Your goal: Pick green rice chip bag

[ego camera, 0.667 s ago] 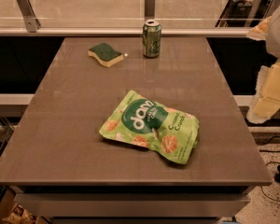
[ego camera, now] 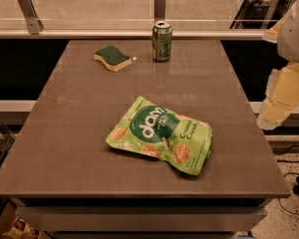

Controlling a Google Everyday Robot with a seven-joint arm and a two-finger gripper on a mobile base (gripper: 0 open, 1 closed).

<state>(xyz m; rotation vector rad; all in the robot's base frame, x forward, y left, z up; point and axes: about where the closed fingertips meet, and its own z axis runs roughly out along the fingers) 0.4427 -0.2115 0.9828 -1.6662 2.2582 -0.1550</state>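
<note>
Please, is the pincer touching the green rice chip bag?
Apart: the camera view shows the pincer right of the table, clear of the green rice chip bag.

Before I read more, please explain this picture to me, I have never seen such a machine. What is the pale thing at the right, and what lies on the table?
This is one picture, from a camera looking down on a grey table. The pale shape at the right is a robot's arm; its cream end, the gripper, hangs beside the table's right edge, touching nothing. A green rice chip bag lies near the middle; at the back are a green soda can and a green-topped yellow sponge.
</note>
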